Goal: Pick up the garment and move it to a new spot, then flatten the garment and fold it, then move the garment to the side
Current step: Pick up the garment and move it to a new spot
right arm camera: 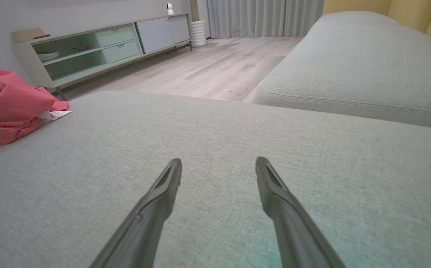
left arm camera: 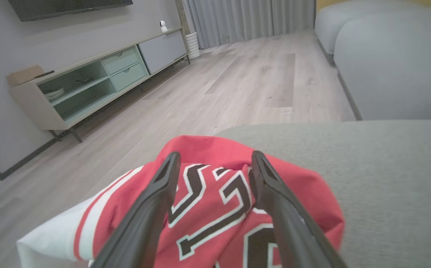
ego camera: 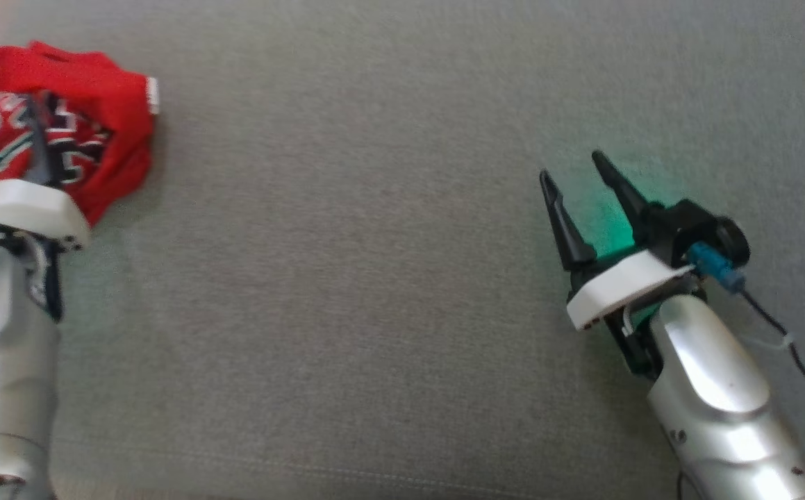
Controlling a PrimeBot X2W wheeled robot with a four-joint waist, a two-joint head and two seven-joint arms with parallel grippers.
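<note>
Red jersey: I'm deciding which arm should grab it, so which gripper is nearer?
Left. The left gripper hangs open right over the crumpled red jersey at the edge of the grey cushion. The right gripper, also open, sits far to the jersey's right over bare fabric.
</note>
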